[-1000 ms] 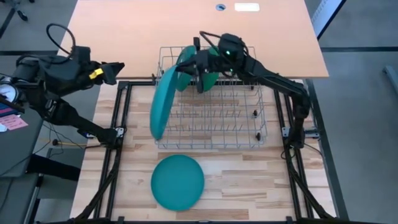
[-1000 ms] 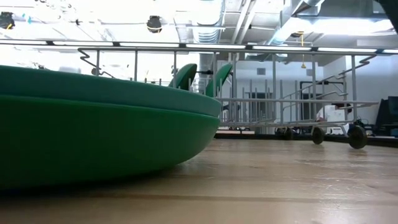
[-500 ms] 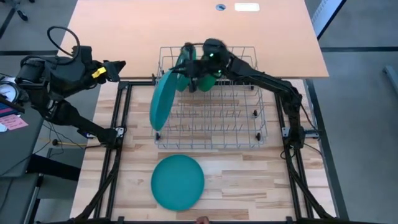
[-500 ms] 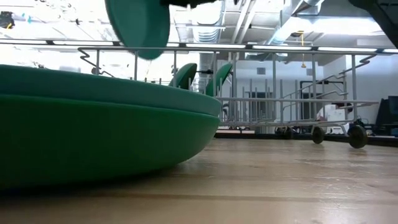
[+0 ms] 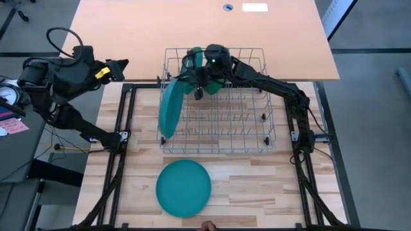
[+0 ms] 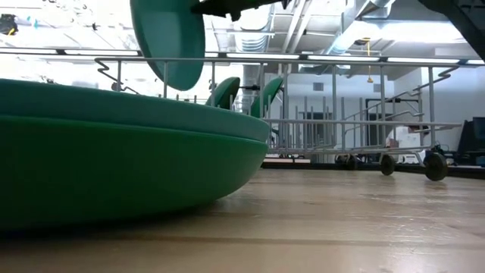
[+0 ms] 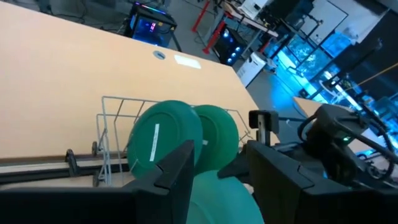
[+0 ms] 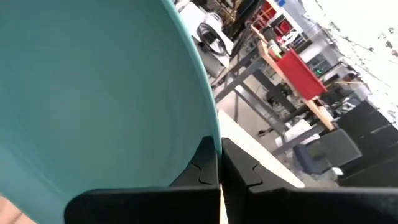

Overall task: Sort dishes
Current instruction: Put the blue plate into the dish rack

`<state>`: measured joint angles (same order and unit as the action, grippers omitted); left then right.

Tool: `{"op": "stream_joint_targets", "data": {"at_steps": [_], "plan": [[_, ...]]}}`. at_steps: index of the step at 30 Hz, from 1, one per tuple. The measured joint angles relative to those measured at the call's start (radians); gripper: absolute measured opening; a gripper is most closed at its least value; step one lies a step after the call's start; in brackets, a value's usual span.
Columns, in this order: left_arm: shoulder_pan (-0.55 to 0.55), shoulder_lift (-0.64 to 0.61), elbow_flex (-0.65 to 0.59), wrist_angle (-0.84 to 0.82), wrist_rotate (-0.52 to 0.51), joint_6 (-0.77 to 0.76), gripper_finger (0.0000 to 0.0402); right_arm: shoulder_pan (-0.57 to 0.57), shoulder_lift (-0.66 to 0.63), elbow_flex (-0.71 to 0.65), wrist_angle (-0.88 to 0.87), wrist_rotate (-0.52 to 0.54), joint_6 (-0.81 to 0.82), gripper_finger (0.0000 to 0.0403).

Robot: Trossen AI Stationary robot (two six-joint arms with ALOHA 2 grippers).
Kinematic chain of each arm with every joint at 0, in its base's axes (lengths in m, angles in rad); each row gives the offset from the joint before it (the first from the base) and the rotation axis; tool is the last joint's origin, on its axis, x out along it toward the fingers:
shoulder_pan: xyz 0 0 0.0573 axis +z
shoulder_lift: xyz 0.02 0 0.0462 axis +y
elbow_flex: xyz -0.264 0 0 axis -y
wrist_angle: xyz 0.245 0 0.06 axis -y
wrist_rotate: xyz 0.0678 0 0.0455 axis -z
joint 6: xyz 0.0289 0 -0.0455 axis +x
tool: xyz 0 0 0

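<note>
- Over wire rack [image 5: 218, 122] left end: right gripper [image 5: 197, 84] pinches rim of teal plate [image 5: 169, 109], held on edge.
- Rack back: 2 green plates [image 7: 166, 144] upright.
- Table front: teal plate stack [image 5: 183, 188].
- Left gripper [image 5: 121, 67] over table's left, fingers apart, empty.

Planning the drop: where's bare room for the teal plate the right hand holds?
Free: most rack slots right of the held plate; bare table right of the flat teal plate. Crowded: rack's far-left corner, two green plates and the right hand.
</note>
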<state>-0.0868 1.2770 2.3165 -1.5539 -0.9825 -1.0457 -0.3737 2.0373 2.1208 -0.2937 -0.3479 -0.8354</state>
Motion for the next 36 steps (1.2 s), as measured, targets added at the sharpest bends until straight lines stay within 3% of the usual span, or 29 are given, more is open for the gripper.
{"op": "stream_joint_targets", "data": {"at_steps": [13, 18, 26, 36], "plan": [[0.0, 0.039, 0.0, 0.0, 0.023, 0.005, 0.0139, -0.039, 0.031, 0.0, -0.005, -0.169, 0.135, 0.0], [0.0, 0.046, 0.0, 0.0, 0.027, 0.013, 0.0139, -0.067, 0.032, 0.0, 0.013, -0.184, 0.155, 0.0], [0.0, 0.047, 0.0, 0.0, 0.005, 0.032, 0.0139, -0.085, 0.075, 0.002, 0.111, -0.337, 0.283, 0.0], [0.0, 0.047, 0.0, 0.001, 0.0, 0.03, 0.0139, -0.08, 0.126, 0.0, 0.161, -0.34, 0.299, 0.0]]}}
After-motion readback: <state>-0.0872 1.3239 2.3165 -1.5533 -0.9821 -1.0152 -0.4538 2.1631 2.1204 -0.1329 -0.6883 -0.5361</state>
